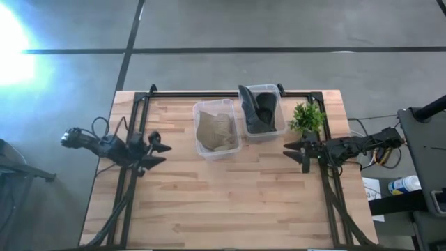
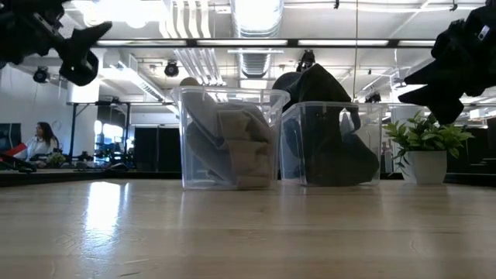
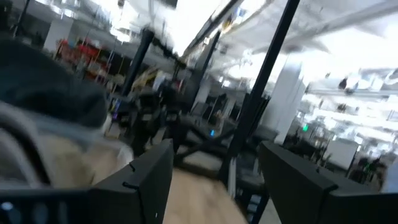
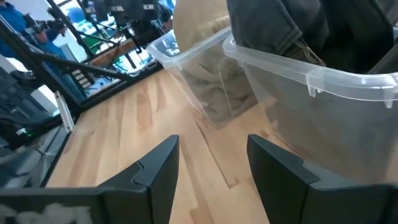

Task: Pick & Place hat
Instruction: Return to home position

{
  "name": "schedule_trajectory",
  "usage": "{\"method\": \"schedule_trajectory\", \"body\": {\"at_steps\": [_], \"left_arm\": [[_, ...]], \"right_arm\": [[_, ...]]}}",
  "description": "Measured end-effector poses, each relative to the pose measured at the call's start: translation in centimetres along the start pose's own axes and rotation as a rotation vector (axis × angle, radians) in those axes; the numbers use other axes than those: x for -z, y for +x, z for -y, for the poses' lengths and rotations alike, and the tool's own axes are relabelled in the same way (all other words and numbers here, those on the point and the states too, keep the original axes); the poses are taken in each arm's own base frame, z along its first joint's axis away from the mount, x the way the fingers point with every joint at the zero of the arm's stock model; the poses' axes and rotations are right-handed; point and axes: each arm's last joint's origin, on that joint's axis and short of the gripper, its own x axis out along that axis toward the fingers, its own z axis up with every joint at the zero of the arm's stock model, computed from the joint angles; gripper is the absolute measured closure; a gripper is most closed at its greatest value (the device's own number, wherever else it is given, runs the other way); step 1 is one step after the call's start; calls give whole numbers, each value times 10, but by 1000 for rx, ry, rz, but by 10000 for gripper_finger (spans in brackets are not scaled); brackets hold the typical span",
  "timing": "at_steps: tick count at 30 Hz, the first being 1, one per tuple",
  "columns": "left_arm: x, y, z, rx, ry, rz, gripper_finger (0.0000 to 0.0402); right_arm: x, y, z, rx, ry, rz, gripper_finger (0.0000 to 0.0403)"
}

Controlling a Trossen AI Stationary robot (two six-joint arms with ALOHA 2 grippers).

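Two clear bins sat side by side at the far middle of the table (image 1: pixel 230 202), and from my screens the sorting looked finished. The brown caps (image 1: pixel 217 131) were piled inside the left bin (image 1: pixel 196 125), filling most of it. The right bin (image 1: pixel 280 111) held dark caps (image 1: pixel 258 111) that rose above its rim. I saw no cap loose on the wood, which I took as the reason both arms were drawn off to the sides, not reaching over the bins. The left gripper (image 1: pixel 166 153) hung above the table's left part, well apart from the left bin. It was raised off the surface and pointed inward toward the middle. Its fingers were spread with nothing between them, and its wrist camera looked mostly out into the room past a bin edge. The right gripper (image 1: pixel 291 153) mirrored it on the other side, just in front of the potted plant (image 1: pixel 308 117) and near the right bin's front corner. It too was lifted clear, with its fingers parted and bare planks showing in the gap. I judged that only the tuck to rest remained. The one thing I would have watched was the right arm's closeness to the plant and bin rim.
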Motion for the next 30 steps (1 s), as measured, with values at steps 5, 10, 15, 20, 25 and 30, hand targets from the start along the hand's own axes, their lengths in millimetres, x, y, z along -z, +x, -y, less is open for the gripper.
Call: {"method": "schedule_trajectory", "body": {"at_steps": [5, 10, 15, 20, 25, 30], "left_arm": [[9, 0, -3, -32, 20, -90, 170], [14, -1, -6, -55, 31, -138, 170], [16, -2, -13, -120, 144, -173, 170], [16, -2, -21, -192, 338, -190, 170], [12, -3, -32, -291, 404, -176, 170], [8, -5, -41, -363, 383, -160, 170]], "right_arm": [[0, 0, 0, 0, 0, 1, 218], [0, 0, 0, 0, 0, 0, 218], [0, 0, 0, 0, 0, 0, 218], [0, 0, 0, 0, 0, 0, 218], [0, 0, 0, 0, 0, 0, 218], [0, 0, 0, 0, 0, 0, 218]]}}
